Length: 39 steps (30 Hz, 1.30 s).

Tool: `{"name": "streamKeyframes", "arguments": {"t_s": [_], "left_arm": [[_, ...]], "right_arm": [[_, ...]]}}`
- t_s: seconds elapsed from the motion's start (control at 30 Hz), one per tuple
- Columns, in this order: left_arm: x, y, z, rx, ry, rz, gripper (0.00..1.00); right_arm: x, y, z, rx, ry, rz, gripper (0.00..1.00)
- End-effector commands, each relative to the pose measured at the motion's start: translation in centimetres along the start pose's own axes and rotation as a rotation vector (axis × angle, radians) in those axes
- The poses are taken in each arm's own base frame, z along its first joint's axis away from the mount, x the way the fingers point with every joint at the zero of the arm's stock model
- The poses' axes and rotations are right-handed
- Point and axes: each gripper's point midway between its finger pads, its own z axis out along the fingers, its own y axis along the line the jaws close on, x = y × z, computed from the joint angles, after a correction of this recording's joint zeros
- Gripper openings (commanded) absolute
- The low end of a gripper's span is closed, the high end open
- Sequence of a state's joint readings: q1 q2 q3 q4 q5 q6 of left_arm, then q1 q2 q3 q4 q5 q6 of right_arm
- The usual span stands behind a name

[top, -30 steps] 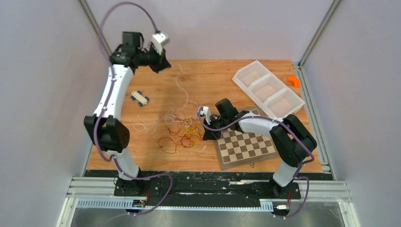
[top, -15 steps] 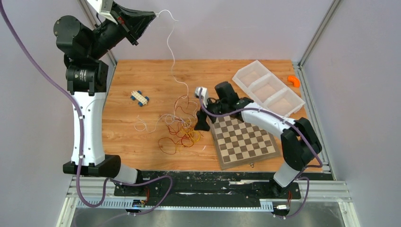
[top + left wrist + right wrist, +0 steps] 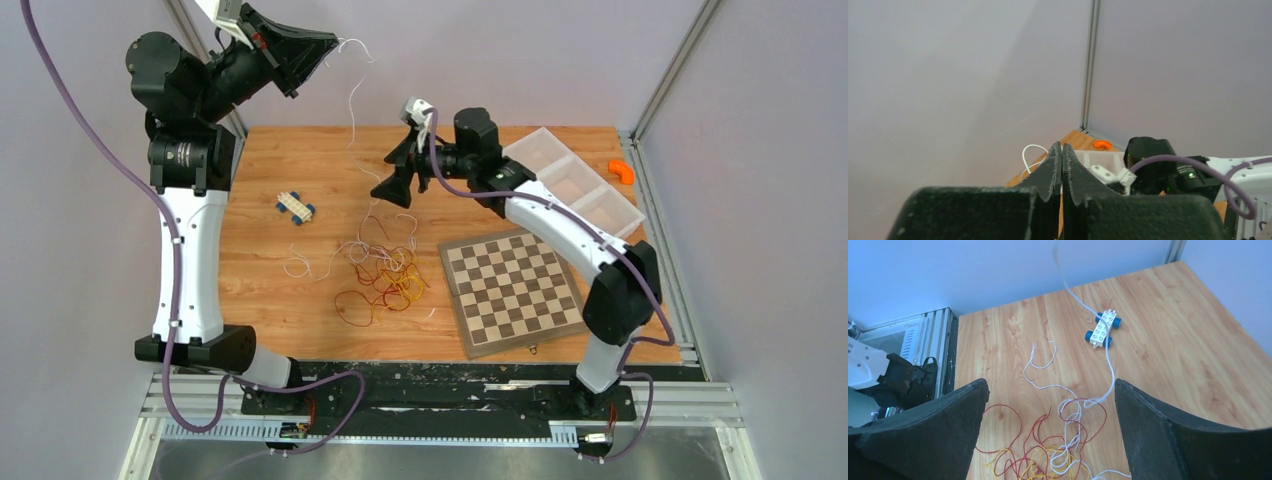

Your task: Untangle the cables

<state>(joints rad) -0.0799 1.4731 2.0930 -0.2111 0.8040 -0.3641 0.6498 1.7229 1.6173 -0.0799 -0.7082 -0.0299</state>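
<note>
- Up goes the right gripper in the top view: half a second ago it was low at the far-left corner of the chessboard, and now it is raised over the far part of the table, leaving the board fully uncovered
- Left gripper is still high by the back wall, clamped on the end of a white cable that drops in a long line to the heap of cables
- That heap lies mid-table, just left of the board: red and yellow-orange loops knotted together, with white strands trailing off to the left
- Far right, a white tray with three compartments in a row shows plain white floors; an orange piece lies beside its far end, and a small toy car sits left of the heap
- Left wrist view: both fingers are pressed flat together, with a white loop of the cable poking out beside the tips
- Right wrist view: the fingers are spread wide and grip nothing
- The white cable hangs blurred between them without touching either, running down past the toy car into the red and yellow tangle on the wood
</note>
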Motion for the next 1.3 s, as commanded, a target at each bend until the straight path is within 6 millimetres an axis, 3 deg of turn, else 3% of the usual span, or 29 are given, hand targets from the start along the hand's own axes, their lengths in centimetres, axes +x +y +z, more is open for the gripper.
{"name": "streamKeyframes", "arguments": {"t_s": [0.0,0.13,0.2,0.23,0.27,0.33,0.37,0.47,0.6,0.63,0.67,0.7,0.73,0.77,0.8,0.83,0.87,0.9,0.93,0.97,1.07,1.1,1.13,1.17,1.2,1.23,1.27], "left_arm": [[-3.0,-2.3,-1.2,0.025,-0.065,0.056,0.00],[-3.5,-2.7,-1.5,0.016,-0.072,0.057,0.00],[-3.7,-2.9,-1.7,0.016,-0.077,0.053,0.00],[-3.8,-2.9,-1.7,0.013,-0.080,0.050,0.00],[-4.0,-3.1,-1.8,0.011,-0.083,0.050,0.00],[-4.1,-2.9,-2.1,-0.008,-0.085,0.047,0.00],[-3.9,-2.7,-2.3,-0.025,-0.082,0.042,0.00],[-1.6,-0.5,-3.4,-0.132,-0.053,-0.008,0.00],[7.0,4.2,-6.7,-0.352,0.082,-0.109,0.00],[10.6,5.0,-7.9,-0.390,0.135,-0.166,0.00],[12.1,5.7,-8.7,-0.412,0.152,-0.189,0.00],[16.0,5.7,-9.6,-0.414,0.212,-0.257,0.00],[17.6,5.6,-10.0,-0.404,0.235,-0.279,0.00],[21.4,5.1,-10.9,-0.386,0.297,-0.337,0.00],[23.2,4.9,-11.3,-0.376,0.323,-0.366,0.00],[26.4,4.5,-12.2,-0.372,0.375,-0.432,0.00],[28.6,4.1,-12.9,-0.375,0.411,-0.476,0.00],[29.3,3.6,-13.1,-0.355,0.426,-0.498,0.00],[30.0,3.1,-13.4,-0.344,0.441,-0.527,0.00],[29.7,2.6,-13.3,-0.326,0.434,-0.527,0.00],[26.0,0.5,-12.2,-0.197,0.356,-0.463,0.00],[24.1,0.0,-11.8,-0.170,0.308,-0.405,0.00],[23.5,-0.2,-11.8,-0.169,0.289,-0.389,0.00],[22.8,-0.4,-11.7,-0.165,0.265,-0.359,0.00],[23.4,-0.1,-11.8,-0.174,0.275,-0.353,0.00],[24.7,-0.2,-12.1,-0.181,0.317,-0.385,0.00],[26.1,0.3,-12.1,-0.177,0.359,-0.381,0.00]], "right_arm": [[0.3,0.0,3.3,-0.064,-0.022,0.026,0.95],[1.7,-2.0,5.2,-0.029,-0.023,-0.012,0.92],[1.7,-3.0,5.9,-0.003,-0.030,-0.029,0.82],[1.7,-3.3,6.1,0.004,-0.032,-0.033,0.70],[1.3,-3.7,6.2,0.017,-0.039,-0.038,0.47],[0.0,-3.6,6.1,0.020,-0.063,-0.052,0.14],[-1.3,-3.2,5.8,0.018,-0.086,-0.059,0.02],[-7.3,-1.0,4.2,-0.022,-0.197,-0.056,0.00],[-20.0,4.5,-0.1,-0.139,-0.422,-0.105,0.00],[-21.3,5.4,-0.9,-0.154,-0.449,-0.126,0.00],[-21.1,5.6,-0.9,-0.157,-0.449,-0.134,0.00],[-19.6,5.3,-0.2,-0.155,-0.418,-0.138,0.00],[-16.5,4.1,0.9,-0.131,-0.361,-0.121,0.00],[-12.7,2.4,2.3,-0.097,-0.289,-0.100,0.00],[-8.6,1.2,3.4,-0.093,-0.205,-0.062,0.00],[-5.3,0.7,4.2,-0.110,-0.129,-0.003,0.00],[-3.0,1.2,4.5,-0.151,-0.064,0.063,0.00],[-2.1,2.0,4.6,-0.193,-0.030,0.109,0.00],[-2.5,3.1,4.6,-0.228,-0.026,0.117,0.00],[-4.3,4.1,4.3,-0.247,-0.053,0.084,0.00],[-15.1,6.7,1.4,-0.239,-0.256,-0.088,0.00],[-16.8,7.0,0.6,-0.220,-0.293,-0.111,0.00],[-16.0,7.1,0.7,-0.226,-0.280,-0.124,0.00],[-12.3,6.9,1.9,-0.229,-0.207,-0.110,0.00],[-6.4,6.0,3.7,-0.208,-0.073,-0.092,0.00],[-0.7,5.1,4.7,-0.197,0.053,-0.061,0.00],[3.3,4.8,4.9,-0.201,0.147,-0.010,0.00]]}}
